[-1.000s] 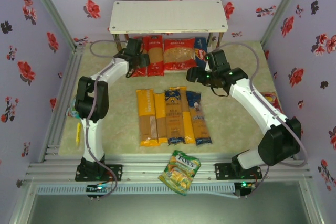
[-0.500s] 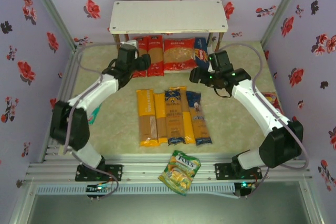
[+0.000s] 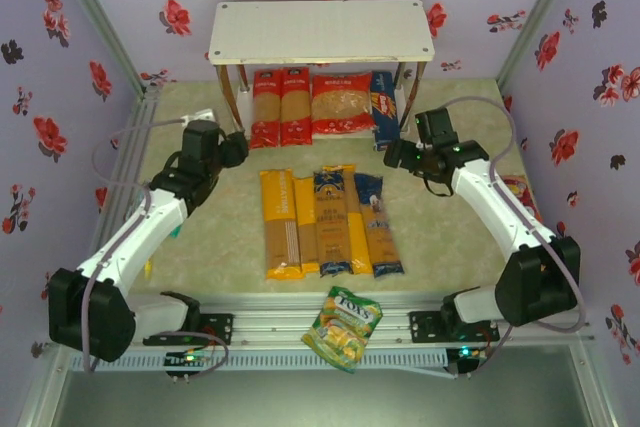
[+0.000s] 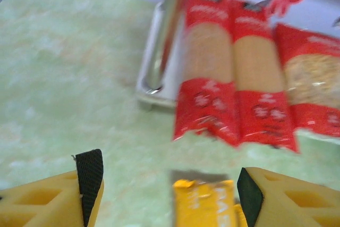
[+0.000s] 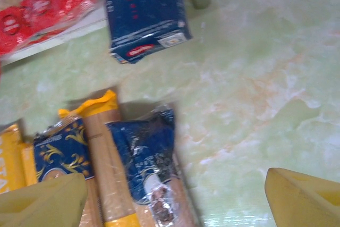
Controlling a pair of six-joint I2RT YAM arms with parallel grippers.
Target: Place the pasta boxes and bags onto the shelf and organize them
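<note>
The shelf [image 3: 320, 32] stands at the back. On its lower board [image 4: 154, 91] lie two red spaghetti bags [image 3: 280, 107] [image 4: 204, 94], a wider red bag [image 3: 343, 105] [image 4: 313, 78] and a dark-blue box [image 3: 383, 107] [image 5: 143, 11]. Several yellow and dark-blue packs [image 3: 325, 222] lie side by side mid-table. My left gripper [image 3: 232, 150] [image 4: 170, 190] is open and empty, just beyond the far end of a yellow pack [image 4: 204, 206]. My right gripper [image 3: 395, 157] [image 5: 172, 200] is open over the far end of the dark-blue bag [image 5: 151, 158], holding nothing.
A green-yellow snack bag [image 3: 343, 327] lies on the front rail. A small red-yellow bag [image 3: 515, 187] sits by the right arm. A shiny shelf leg [image 4: 167, 30] stands left of the red bags. Bare green mat lies on both sides of the packs.
My left arm has drawn back from the shelf toward the near left, leaving the red bags on the lower board. My right gripper has shifted slightly right and toward the front.
</note>
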